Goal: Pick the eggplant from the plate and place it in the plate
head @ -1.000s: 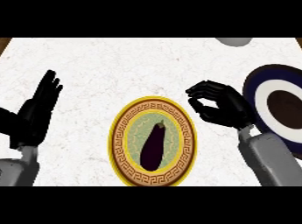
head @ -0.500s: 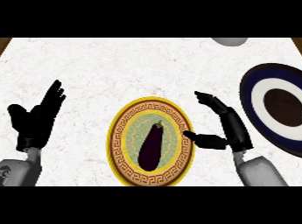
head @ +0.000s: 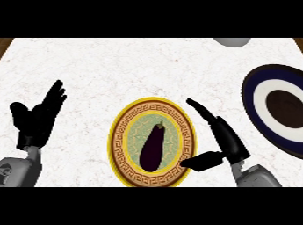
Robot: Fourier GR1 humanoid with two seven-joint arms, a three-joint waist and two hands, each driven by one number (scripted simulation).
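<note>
A dark purple eggplant [head: 153, 146] lies lengthwise in the middle of a yellow plate [head: 122, 132] with a patterned rim, near the counter's front. My right hand [head: 222, 136] stands open just right of that plate, fingers straight and pointing away, thumb reaching over the plate's lower right rim; it does not touch the eggplant. A dark blue plate [head: 257, 94] with a white ring and a brown centre sits at the right edge. My left hand [head: 38, 116] rests open at the left, fingers up.
A grey rounded object [head: 231, 41] shows at the counter's far edge, upper right. Brown wood strips border the white marble counter [head: 134, 70] at both far corners.
My right hand has opened from a curled pose and come down and left to the yellow plate's right rim. The left hand has shifted slightly right. The eggplant has not moved.
</note>
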